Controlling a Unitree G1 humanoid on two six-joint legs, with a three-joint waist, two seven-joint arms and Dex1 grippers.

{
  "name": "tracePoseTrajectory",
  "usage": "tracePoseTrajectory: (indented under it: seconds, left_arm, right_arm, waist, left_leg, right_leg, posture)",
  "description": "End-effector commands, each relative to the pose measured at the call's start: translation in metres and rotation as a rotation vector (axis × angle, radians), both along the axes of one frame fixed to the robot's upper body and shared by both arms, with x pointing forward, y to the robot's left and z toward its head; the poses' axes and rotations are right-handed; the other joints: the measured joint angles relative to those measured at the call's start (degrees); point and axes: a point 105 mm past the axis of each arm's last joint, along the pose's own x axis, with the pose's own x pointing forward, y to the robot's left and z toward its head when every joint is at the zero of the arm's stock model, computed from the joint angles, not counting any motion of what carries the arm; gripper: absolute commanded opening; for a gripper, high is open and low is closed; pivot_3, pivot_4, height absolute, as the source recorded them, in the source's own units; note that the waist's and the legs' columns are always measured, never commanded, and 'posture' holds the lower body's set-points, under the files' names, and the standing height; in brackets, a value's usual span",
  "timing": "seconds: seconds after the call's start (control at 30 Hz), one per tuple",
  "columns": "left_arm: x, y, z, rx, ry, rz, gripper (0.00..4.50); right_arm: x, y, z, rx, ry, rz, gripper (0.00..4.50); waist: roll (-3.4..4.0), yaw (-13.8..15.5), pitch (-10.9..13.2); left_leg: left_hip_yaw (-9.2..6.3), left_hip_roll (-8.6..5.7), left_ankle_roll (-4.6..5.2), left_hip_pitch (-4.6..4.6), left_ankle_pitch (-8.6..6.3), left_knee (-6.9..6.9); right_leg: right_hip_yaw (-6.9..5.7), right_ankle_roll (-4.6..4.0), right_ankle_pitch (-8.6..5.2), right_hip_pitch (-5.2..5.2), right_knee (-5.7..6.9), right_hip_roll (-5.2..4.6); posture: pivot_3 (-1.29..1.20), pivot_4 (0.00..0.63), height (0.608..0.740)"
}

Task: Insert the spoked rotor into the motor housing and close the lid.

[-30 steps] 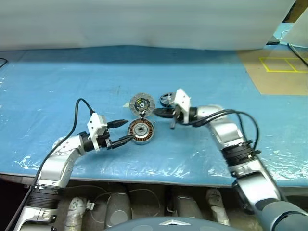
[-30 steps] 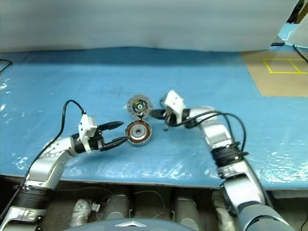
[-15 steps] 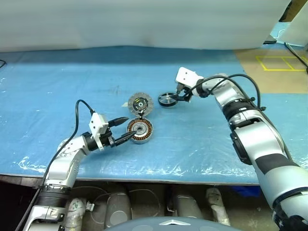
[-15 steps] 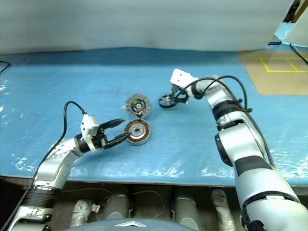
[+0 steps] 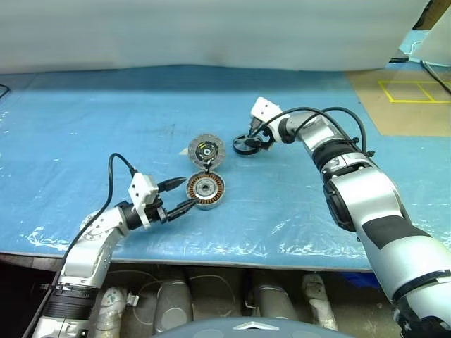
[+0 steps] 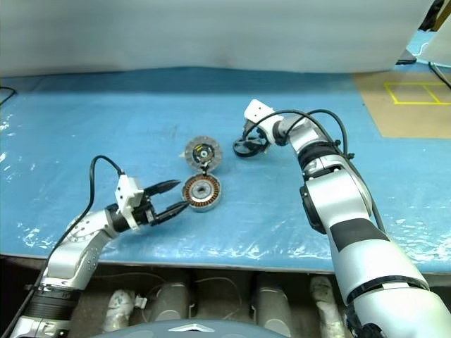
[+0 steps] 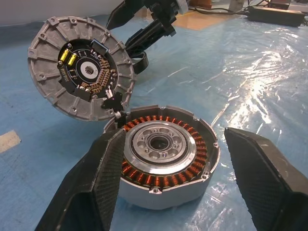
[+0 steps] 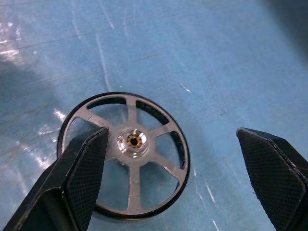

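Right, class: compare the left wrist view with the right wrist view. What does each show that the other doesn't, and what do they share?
Left wrist view: the housing with copper windings between the open left gripper fingers, its lid hinged up behind.

Right wrist view: the rotor lying flat, the open right gripper above it, one finger overlapping its rim.

Shared: the blue sheet and two black fingers rising from below.

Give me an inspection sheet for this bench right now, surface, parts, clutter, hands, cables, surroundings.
Surface: blue plastic-covered table, wrinkled and glossy along the near edge.
Job's things: spoked rotor flat on the table; motor housing open, windings exposed; lid tilted up behind it, joined at its rim.
Clutter: nothing seen.
Hands: left hand open beside the housing; right hand open over the rotor, not gripping.
Cables: black cables looping along both arms.
Surroundings: white backdrop; brown board with yellow tape on the table at far right.
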Motion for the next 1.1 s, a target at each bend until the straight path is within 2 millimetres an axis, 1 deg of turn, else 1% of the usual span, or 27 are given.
tracePoseTrajectory:
  seconds: [0.03, 0.13, 0.27, 0.4, 0.5, 0.6, 0.67, 0.83, 0.93, 1.1]
  left_arm:
    - [-0.001, -0.003, 0.008, 0.001, -0.035, -0.011, 3.48]
    - [0.0, -0.005, 0.009, 0.001, -0.035, -0.012, 3.48]
    - [0.0, -0.006, 0.011, -0.001, -0.042, -0.022, 3.48]
    - [-0.006, -0.009, 0.019, 0.017, -0.077, -0.075, 3.48]
    - [-0.007, -0.008, 0.025, 0.022, -0.09, -0.083, 3.48]
    - [-0.003, -0.005, 0.028, 0.026, -0.112, -0.061, 3.48]
    - [-0.003, -0.004, 0.028, 0.024, -0.121, -0.055, 3.48]
    - [-0.003, -0.005, 0.029, 0.003, -0.124, -0.054, 3.48]
    - [-0.001, -0.004, 0.028, 0.001, -0.122, -0.048, 3.48]
    - [0.0, 0.0, 0.021, 0.01, -0.106, -0.042, 3.48]
  right_arm:
    - [0.001, 0.005, 0.012, -0.025, -0.038, 0.039, 4.46]
    - [0.0, 0.005, 0.008, -0.038, -0.026, 0.05, 4.46]
    - [-0.006, 0.005, -0.002, -0.089, 0.014, 0.098, 4.46]
    - [-0.011, 0.007, -0.007, -0.106, 0.044, 0.143, 4.46]
    - [-0.01, 0.009, -0.005, -0.134, 0.017, 0.163, 4.46]
    - [-0.006, 0.008, 0.002, -0.184, -0.046, 0.172, 4.46]
    - [-0.007, 0.01, 0.005, -0.178, -0.05, 0.182, 4.46]
    - [-0.009, 0.013, 0.004, -0.205, -0.059, 0.222, 4.46]
    - [-0.008, 0.014, 0.005, -0.212, -0.073, 0.224, 4.46]
    - [-0.009, 0.016, 0.004, -0.218, -0.069, 0.234, 4.46]
  waist:
    - [0.01, -0.02, 0.01]
    - [0.01, 0.02, 0.01]
    - [0.02, 0.02, 0.01]
    - [0.02, 0.0, 0.01]
    - [0.04, 0.0, 0.03]
    - [0.06, 0.01, 0.04]
    - [0.07, -0.01, 0.04]
    - [0.09, -0.01, 0.05]
    - [0.1, 0.0, 0.06]
    - [0.12, -0.02, 0.07]
  left_leg:
    - [0.0, 0.01, 0.0, 0.0, 0.0, 0.0]
    - [0.01, 0.0, 0.0, -0.01, 0.0, 0.01]
    - [0.01, 0.01, 0.0, -0.01, 0.0, 0.03]
    - [0.01, 0.02, 0.0, 0.0, 0.0, 0.07]
    - [0.01, 0.04, 0.0, 0.0, 0.0, 0.11]
    - [0.01, 0.04, 0.0, 0.0, 0.0, 0.18]
    - [0.01, 0.04, 0.0, 0.01, 0.0, 0.23]
    - [0.01, 0.07, 0.0, 0.01, 0.0, 0.3]
    - [0.0, 0.07, 0.0, 0.01, 0.0, 0.33]
    - [0.0, 0.08, 0.0, 0.01, 0.0, 0.38]
  right_leg:
    - [0.0, 0.0, 0.0, 0.0, 0.0, 0.01]
    - [0.0, -0.01, 0.0, 0.0, 0.0, 0.01]
    - [0.0, -0.01, 0.0, 0.0, 0.02, 0.01]
    - [0.0, -0.01, 0.0, 0.0, 0.06, 0.0]
    - [0.0, -0.03, -0.01, -0.01, 0.11, 0.01]
    - [0.01, -0.03, -0.01, -0.01, 0.17, 0.01]
    - [0.01, -0.03, -0.01, -0.01, 0.23, 0.01]
    - [0.02, -0.03, -0.01, -0.02, 0.3, 0.01]
    - [0.02, -0.03, -0.01, -0.01, 0.32, 0.01]
    - [0.03, -0.04, -0.02, -0.03, 0.39, 0.01]
  posture:
    - [0.0, 0.15, 0.74]
    - [0.0, 0.15, 0.74]
    - [0.0, 0.15, 0.74]
    - [0.0, 0.15, 0.74]
    - [0.0, 0.15, 0.74]
    - [0.0, 0.15, 0.74]
    - [0.0, 0.15, 0.74]
    - [0.0, 0.15, 0.74]
    - [0.0, 0.15, 0.74]
    - [0.0, 0.15, 0.74]
